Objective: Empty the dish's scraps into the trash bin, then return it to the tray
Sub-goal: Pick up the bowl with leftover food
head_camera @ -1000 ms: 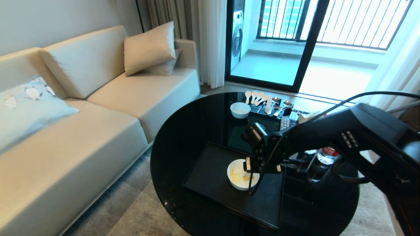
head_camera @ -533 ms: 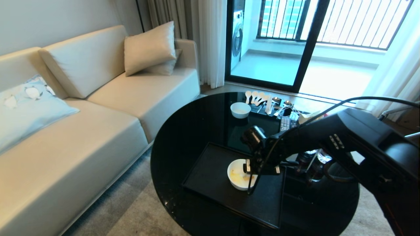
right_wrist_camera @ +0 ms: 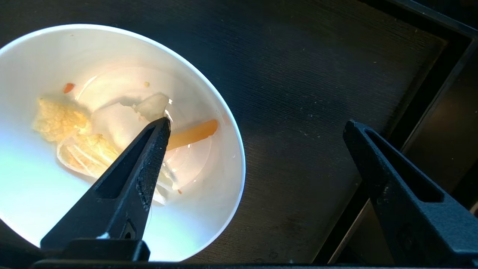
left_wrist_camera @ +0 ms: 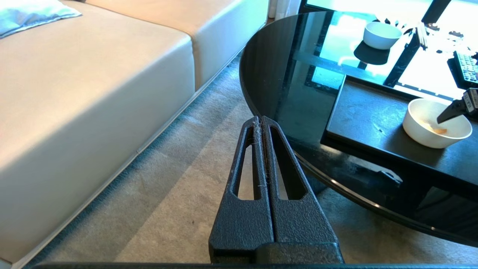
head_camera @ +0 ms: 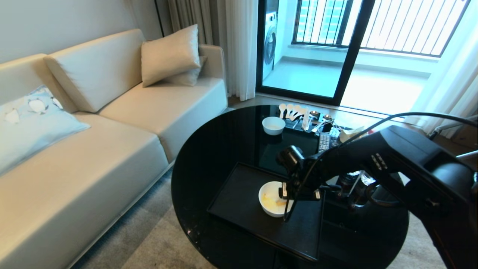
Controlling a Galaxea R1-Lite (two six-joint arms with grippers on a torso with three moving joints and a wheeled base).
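The dish (head_camera: 269, 201) is a white bowl resting on the black tray (head_camera: 239, 198), near the tray's middle. The scraps (right_wrist_camera: 74, 130) lie inside it: yellow and white bits and an orange strip (right_wrist_camera: 194, 132). My right gripper (head_camera: 284, 207) is open and astride the dish's right rim. One finger (right_wrist_camera: 149, 149) dips inside the dish (right_wrist_camera: 201, 209), the other (right_wrist_camera: 377, 160) hangs over the bare tray (right_wrist_camera: 317, 74). My left gripper (left_wrist_camera: 260, 119) is shut, empty and parked over the carpet beside the table's edge. The trash bin is out of view.
The tray sits on a round black glass table (head_camera: 209, 149). At its far side are a smaller white bowl (head_camera: 273, 125), spoons (head_camera: 291, 111) and a remote (head_camera: 324, 141). Bottles (head_camera: 358, 183) stand under my right arm. A cream sofa (head_camera: 93, 149) lies to the left.
My right forearm has dropped a little and shifted. The gripper itself stays at the dish, fingers astride its rim. The dish has not moved.
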